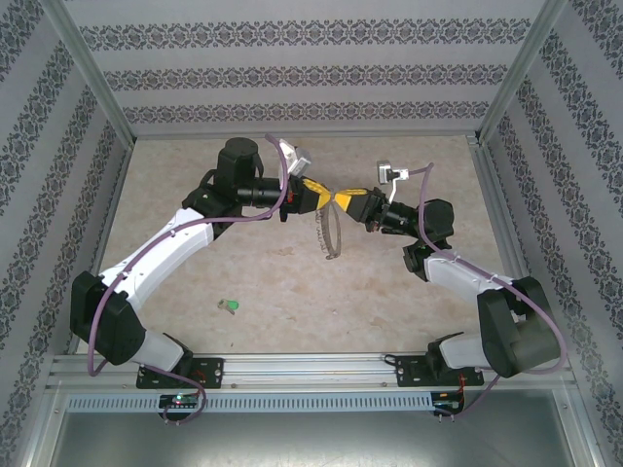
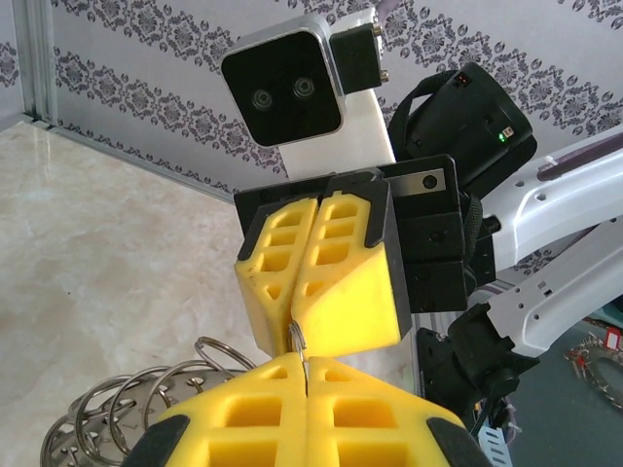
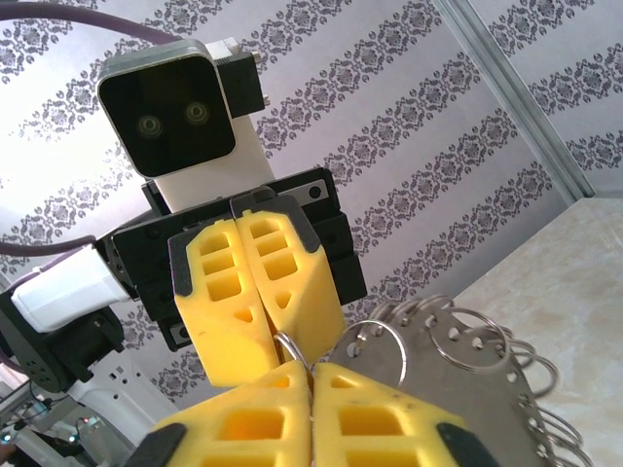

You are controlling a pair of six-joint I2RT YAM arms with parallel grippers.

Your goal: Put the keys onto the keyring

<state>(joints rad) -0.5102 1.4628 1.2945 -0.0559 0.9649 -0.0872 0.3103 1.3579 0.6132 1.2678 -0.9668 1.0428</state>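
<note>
- At mid-frame from above, your left claw (image 1: 319, 192) and right claw (image 1: 350, 201) meet tip to tip, both pinched shut on the keyring (image 1: 331, 233) hanging between them.
- Pull unevenly and the keyring could slip out of one grip — then it drops.
- Your green key (image 1: 230, 305) lies lower left on the worktop (image 1: 292, 292) — neither claw is free to fetch it.

Beige tabletop (image 1: 292, 282), patterned walls (image 1: 311, 78)

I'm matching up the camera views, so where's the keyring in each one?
Top external: the keyring hangs at centre, below the yellow fingers.
Left wrist: bottom left.
Right wrist: lower right.
Shared landmark: those touching yellow fingers, pinching its small loop.
</note>
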